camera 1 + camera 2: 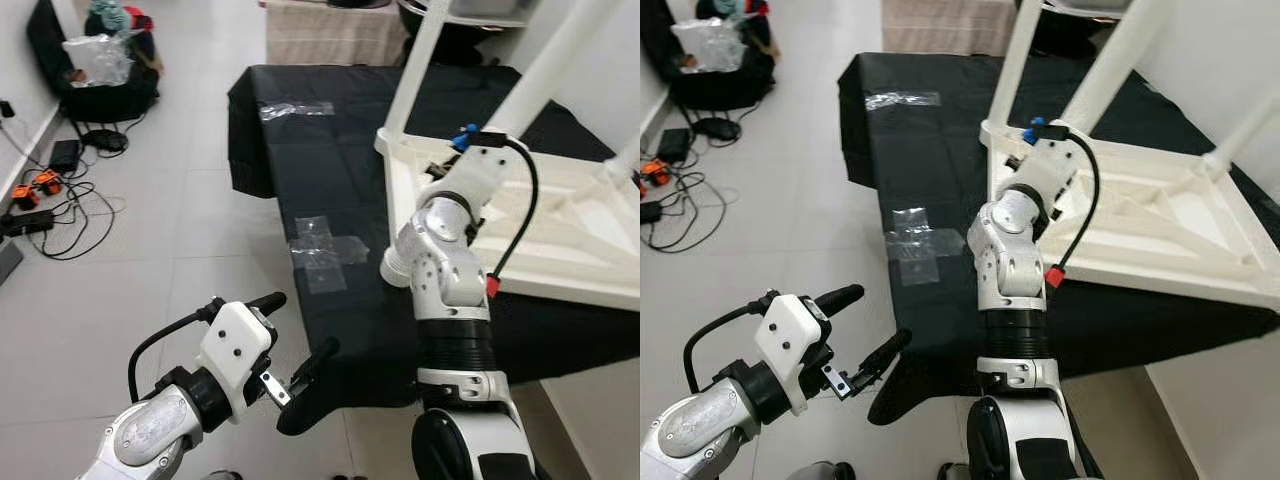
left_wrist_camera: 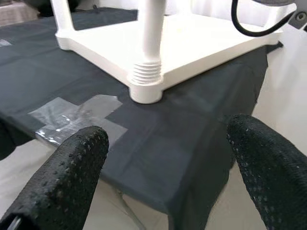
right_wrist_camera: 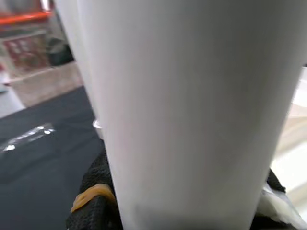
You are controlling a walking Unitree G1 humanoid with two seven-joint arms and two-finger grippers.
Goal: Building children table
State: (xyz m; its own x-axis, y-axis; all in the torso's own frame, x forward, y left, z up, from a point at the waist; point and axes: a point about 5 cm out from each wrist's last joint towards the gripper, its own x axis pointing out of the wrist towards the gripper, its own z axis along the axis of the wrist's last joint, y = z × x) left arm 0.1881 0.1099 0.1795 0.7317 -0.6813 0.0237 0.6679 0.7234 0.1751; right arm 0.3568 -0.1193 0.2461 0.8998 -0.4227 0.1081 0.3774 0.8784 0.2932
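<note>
Looking down from the head views, I see the white children table (image 1: 560,215) lying upside down on a black cloth (image 1: 330,180) spread over a raised work table, its legs pointing upward. The right arm reaches forward to the near corner leg (image 1: 1015,60), and its wrist hides the right tool (image 1: 462,160), so from here I cannot tell how the fingers stand. The left tool (image 1: 300,345) hangs high above the tiles, at the near edge of the cloth, with its two fingers spread apart and nothing between them. The table lies ahead and to the right of it, so the right arm is clearly the nearer one.

In the left wrist view, the two spread black fingers (image 2: 72,167) frame a leg (image 2: 151,38) screwed into a corner socket, its thread still partly visible; its long axis stands upright.

In the right wrist view, a white leg (image 3: 192,110) is very close, with black finger pads (image 3: 96,201) touching its base on both sides; the tool seems pressed on it.

I can read no brand, label or writing anywhere.
</note>
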